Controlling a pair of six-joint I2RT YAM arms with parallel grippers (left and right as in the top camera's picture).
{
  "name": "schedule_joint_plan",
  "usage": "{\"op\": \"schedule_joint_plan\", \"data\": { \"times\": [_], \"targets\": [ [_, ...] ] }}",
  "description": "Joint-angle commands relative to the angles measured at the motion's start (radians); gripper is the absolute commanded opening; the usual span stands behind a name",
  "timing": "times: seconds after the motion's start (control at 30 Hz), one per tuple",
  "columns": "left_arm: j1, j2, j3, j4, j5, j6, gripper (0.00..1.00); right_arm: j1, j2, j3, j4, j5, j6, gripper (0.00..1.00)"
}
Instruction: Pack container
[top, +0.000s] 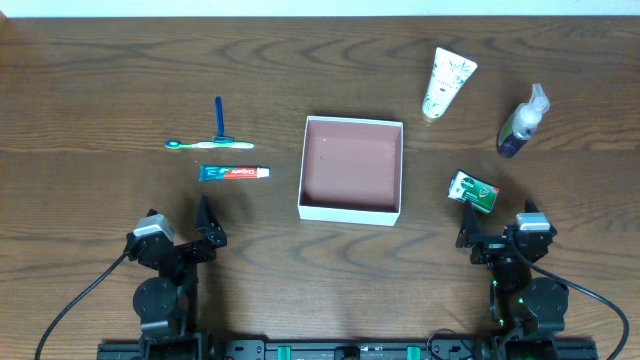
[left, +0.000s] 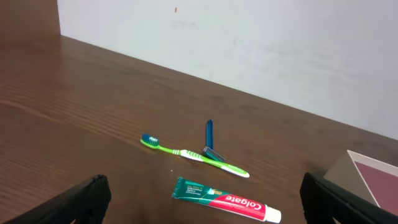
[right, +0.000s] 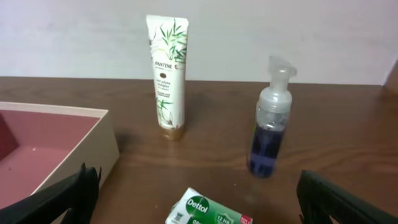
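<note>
While our left gripper (top: 178, 228) and right gripper (top: 498, 228) rest spread open and empty by the near edge, we judge nothing packed yet. The shallow square white-walled container (top: 351, 211) sits bare mid-table, the green-and-red toothpaste tube (top: 233, 173) leftward of it, the green-and-white soap box (top: 473, 191) rightward.

Catches only one corner of the container (left: 351, 169) in the left wrist view, rest lost past the right edge. Loses its left side off frame in the right wrist view too. Clips the soap box (right: 211, 211), just right of the container, at the bottom edge. Leaves the toothpaste (top: 234, 173) lettering, left of the container, too small to read overhead.
</note>
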Motion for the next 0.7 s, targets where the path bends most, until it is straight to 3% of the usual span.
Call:
{"op": "schedule_joint_plan", "data": {
  "times": [0.0, 0.2, 0.27, 0.43, 0.53, 0.67],
  "targets": [
    [0.006, 0.006, -0.019, -0.032, -0.005, 0.013, 0.98, 0.009, -0.008, -0.007, -0.003, -0.008, 0.0, 0.99],
    [0.006, 0.006, -0.019, -0.032, -0.005, 0.013, 0.98, 0.009, -0.008, -0.007, 0.09, 0.001, 0.006, 0.99],
    [0.006, 0.006, -0.019, -0.032, -0.005, 0.013, 0.98, 0.009, -0.008, -0.006, 0.16, -0.096, 0.076, 0.99],
    [0.006, 0.006, -0.019, -0.032, -0.005, 0.013, 0.98, 0.009, 0.019, 0.036, 0.174, -0.259, 0.063, 0.99],
    [0.006, 0.006, -0.019, -0.032, -0.005, 0.013, 0.98, 0.009, 0.109, 0.119, 0.129, -0.27, 0.058, 0.99],
    [0.006, 0.006, -0.019, -0.032, -0.005, 0.013, 0.98, 0.009, 0.37, 0.345, 0.037, -0.31, 0.013, 0.99]
  ]
}}
